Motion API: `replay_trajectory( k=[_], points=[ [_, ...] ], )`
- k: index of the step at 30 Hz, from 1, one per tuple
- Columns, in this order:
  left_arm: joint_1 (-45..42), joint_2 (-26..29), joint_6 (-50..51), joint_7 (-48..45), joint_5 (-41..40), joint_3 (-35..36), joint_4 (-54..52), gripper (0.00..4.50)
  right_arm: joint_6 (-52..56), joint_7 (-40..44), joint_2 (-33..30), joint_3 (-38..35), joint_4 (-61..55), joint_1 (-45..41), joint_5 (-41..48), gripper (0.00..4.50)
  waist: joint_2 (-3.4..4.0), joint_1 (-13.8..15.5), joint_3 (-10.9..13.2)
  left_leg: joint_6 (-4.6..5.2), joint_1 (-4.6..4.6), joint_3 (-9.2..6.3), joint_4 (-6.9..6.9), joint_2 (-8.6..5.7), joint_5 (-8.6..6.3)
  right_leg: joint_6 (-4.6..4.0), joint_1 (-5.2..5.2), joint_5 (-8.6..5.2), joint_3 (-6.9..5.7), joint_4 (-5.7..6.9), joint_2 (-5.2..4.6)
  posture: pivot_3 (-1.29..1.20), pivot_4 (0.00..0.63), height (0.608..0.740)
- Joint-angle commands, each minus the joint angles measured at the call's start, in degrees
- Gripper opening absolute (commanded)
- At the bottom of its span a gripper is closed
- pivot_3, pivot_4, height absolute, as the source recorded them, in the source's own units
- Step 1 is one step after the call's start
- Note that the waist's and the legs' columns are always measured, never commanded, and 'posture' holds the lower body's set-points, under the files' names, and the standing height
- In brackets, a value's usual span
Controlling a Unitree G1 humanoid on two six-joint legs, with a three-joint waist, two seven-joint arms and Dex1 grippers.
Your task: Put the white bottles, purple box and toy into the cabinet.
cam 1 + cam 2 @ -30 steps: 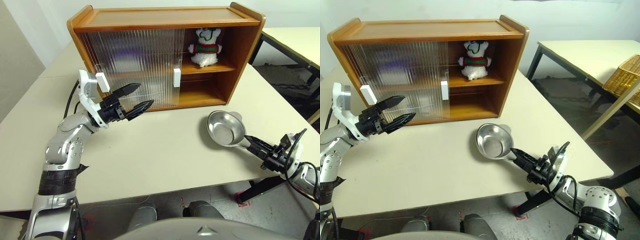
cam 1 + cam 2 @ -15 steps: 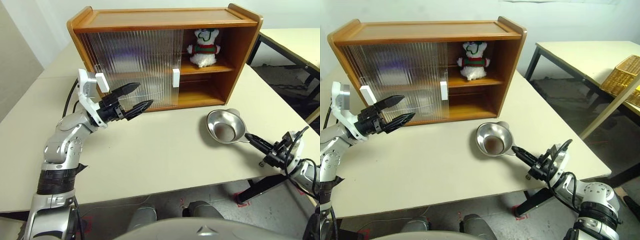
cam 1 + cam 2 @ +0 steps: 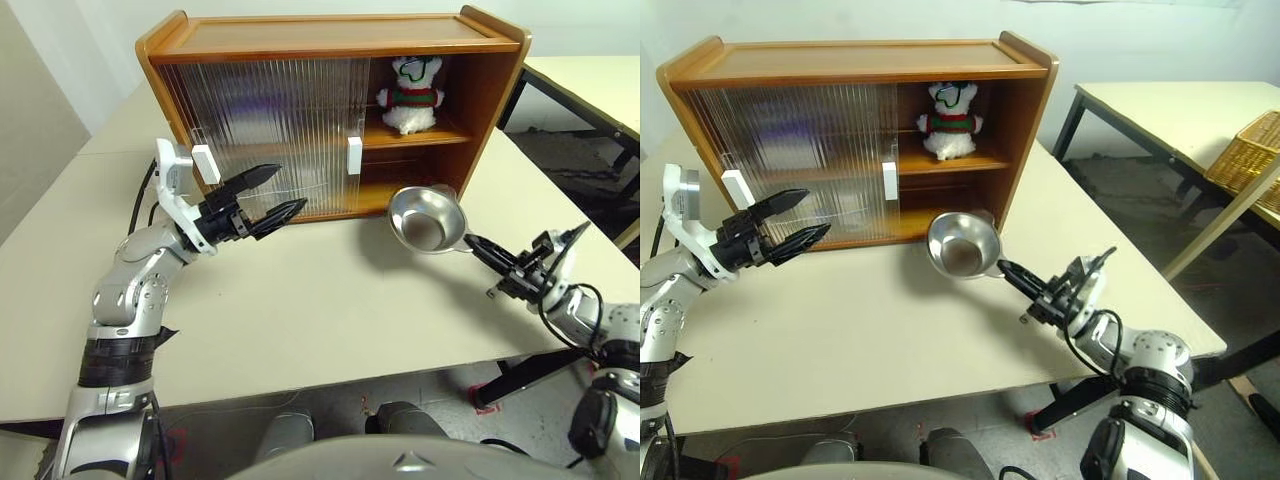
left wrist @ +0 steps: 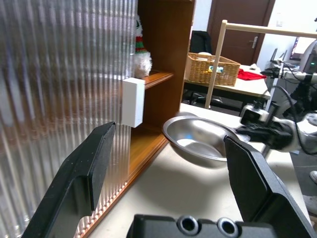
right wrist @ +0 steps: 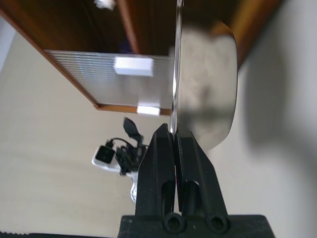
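Steel bowl [image 3: 425, 218] is pinched by its rim in your right gripper [image 3: 487, 255], lifted off the bench [image 3: 330, 300] near the cabinet [image 3: 330, 110] opening. Toy [image 3: 408, 94] already sits on the upper shelf, so that part looks done. Purple shape blurs behind the ribbed door [image 3: 270, 135], can't confirm; bottles unconfirmed. Your left gripper [image 3: 268, 197] hangs wide open, empty, before that door.

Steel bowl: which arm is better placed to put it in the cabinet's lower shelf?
Right. The right gripper is already shut on the steel bowl rim, holding it off the table in front of the cabinet open lower shelf. The left gripper hangs open and empty by the ribbed doors.
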Motion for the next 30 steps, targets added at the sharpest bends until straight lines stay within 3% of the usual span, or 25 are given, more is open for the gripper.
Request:
replay_trajectory(
  k=[1, 12, 15, 30],
  points=[
    [0.3, 0.51, 0.05, 0.21, 0.74, -0.21, -0.68, 4.5, -2.93, -0.92, 1.07, -0.16, 3.22, -3.24, -0.79, 0.04, 0.0, 0.09, 0.0, 0.0, 0.01, -0.02, 0.0, 0.0, 0.0, 0.0, 0.01, 0.0, 0.01, 0.0, 0.0, -0.01, 0.0, 0.74],
    [1.28, 1.92, 1.0, 1.36, -0.02, 0.68, -2.5, 4.5, -17.21, -0.37, 3.18, 0.98, 19.18, -16.12, -6.86, 0.04, 0.08, 0.58, -0.01, 0.0, -0.04, -0.13, -0.03, 0.06, 0.0, 0.01, -0.11, 0.12, 0.06, 0.02, 0.01, 0.01, 0.0, 0.74],
    [1.94, 2.02, 1.07, 1.71, -0.11, 0.84, -3.23, 4.5, -20.57, -0.73, 4.07, 1.07, 22.53, -19.23, -8.28, 0.04, 0.09, 0.78, -0.01, 0.01, -0.04, -0.16, -0.04, 0.15, 0.0, -0.33, -0.13, 0.33, 0.04, 0.02, -0.03, 0.03, 0.0, 0.74],
    [7.24, 2.4, 2.46, 4.98, -1.35, 3.58, -9.19, 4.5, -33.67, -8.66, 8.54, -1.73, 29.28, -26.65, -10.26, 0.04, 0.1, 2.75, 0.0, -0.01, -0.03, -0.15, -0.16, 0.68, -0.01, -1.11, -0.23, 0.53, -0.07, 0.03, 0.3, 0.11, 0.0, 0.74]
  ],
)
